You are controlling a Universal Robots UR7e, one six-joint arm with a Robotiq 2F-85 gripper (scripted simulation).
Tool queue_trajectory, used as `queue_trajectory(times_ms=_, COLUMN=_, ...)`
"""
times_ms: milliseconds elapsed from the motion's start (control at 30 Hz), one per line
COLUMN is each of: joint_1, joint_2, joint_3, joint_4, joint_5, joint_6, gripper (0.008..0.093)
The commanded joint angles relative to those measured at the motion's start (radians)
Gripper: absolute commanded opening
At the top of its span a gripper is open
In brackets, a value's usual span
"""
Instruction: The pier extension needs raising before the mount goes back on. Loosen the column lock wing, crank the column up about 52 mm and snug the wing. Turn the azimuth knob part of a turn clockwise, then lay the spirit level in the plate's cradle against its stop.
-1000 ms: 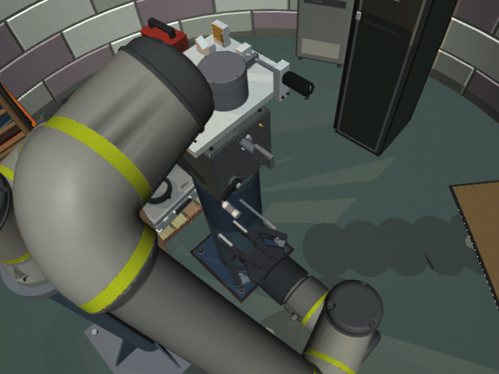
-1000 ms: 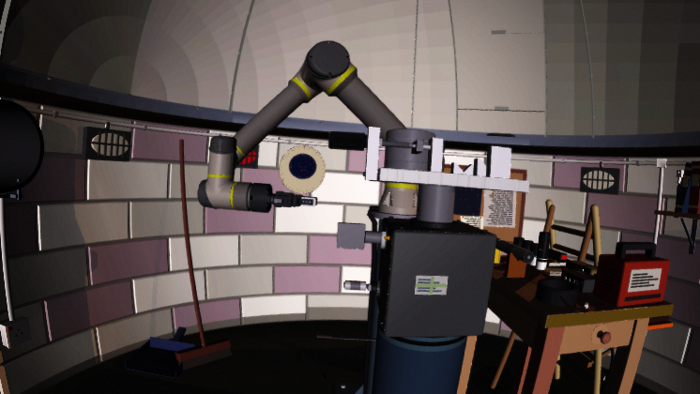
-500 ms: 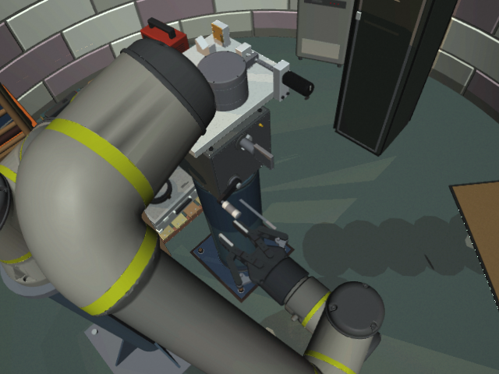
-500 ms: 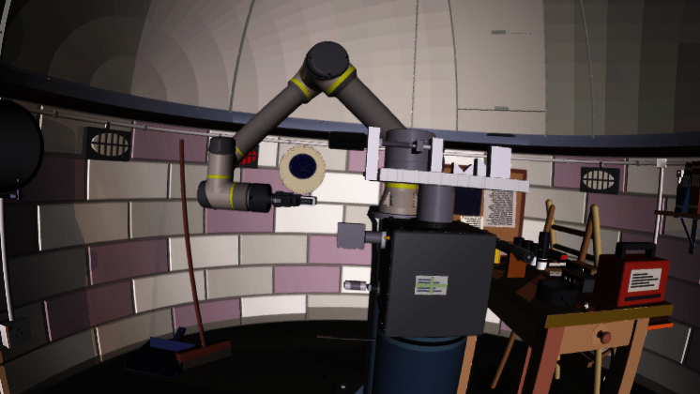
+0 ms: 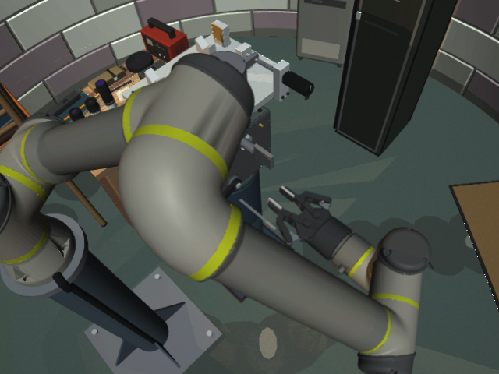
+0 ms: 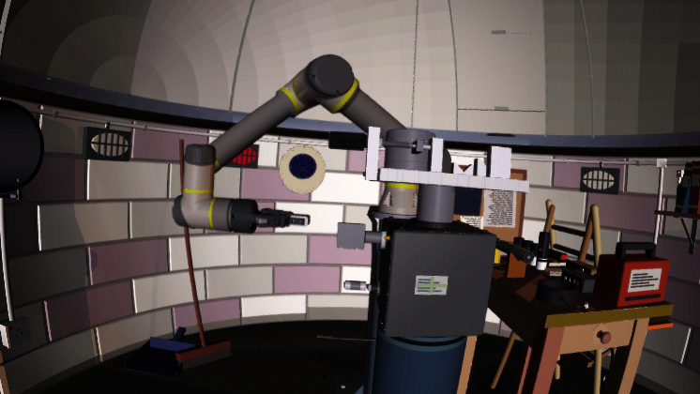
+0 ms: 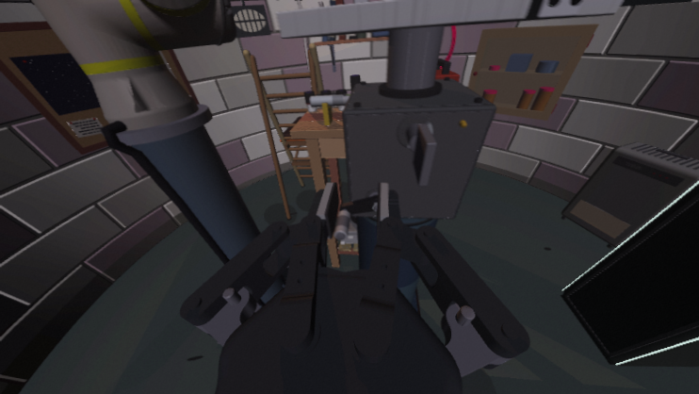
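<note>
The pier stands mid-room: a dark housing box [image 6: 438, 281] on a blue column, with a grey inner column rising to the white top plate [image 6: 453, 178]. The grey lock wing [image 7: 421, 151] sticks out of the box's face toward me, its blade upright. The crank handle [image 6: 356, 286] juts out lower on the same face. A black azimuth knob [image 5: 298, 83] sits at the plate's end. My gripper [image 6: 300, 220] hovers level with the wing and some way out from it, partly open and empty. The spirit level is not clear to me.
A red case [image 6: 632, 276] sits on the wooden workbench [image 6: 588, 313] beside the pier, among eyepieces and tools. A tall black cabinet [image 5: 387, 72] and a grey unit stand opposite. A broom and dustpan [image 6: 196, 342] lean at the wall. My own pedestal [image 7: 181, 181] stands close by.
</note>
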Motion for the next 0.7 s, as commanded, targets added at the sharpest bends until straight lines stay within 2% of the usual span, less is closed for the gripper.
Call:
queue_trajectory(times_ms=0, joint_1=0.013, joint_2=0.017, joint_3=-0.032, joint_4=0.014, joint_5=0.013, joint_6=0.000, gripper=0.0380)
queue_trajectory(times_ms=133, joint_1=0.057, joint_2=0.082, joint_3=-0.150, joint_4=0.067, joint_5=0.058, joint_6=0.000, gripper=0.0380)
queue_trajectory(times_ms=233, joint_1=0.073, joint_2=0.109, joint_3=-0.199, joint_4=0.090, joint_5=0.074, joint_6=0.000, gripper=0.0380)
queue_trajectory(times_ms=467, joint_1=0.078, joint_2=0.116, joint_3=-0.212, joint_4=0.096, joint_5=0.080, joint_6=0.000, gripper=0.0380)
queue_trajectory(times_ms=667, joint_1=0.083, joint_2=0.107, joint_3=-0.191, joint_4=0.084, joint_5=0.085, joint_6=0.000, gripper=0.0380)
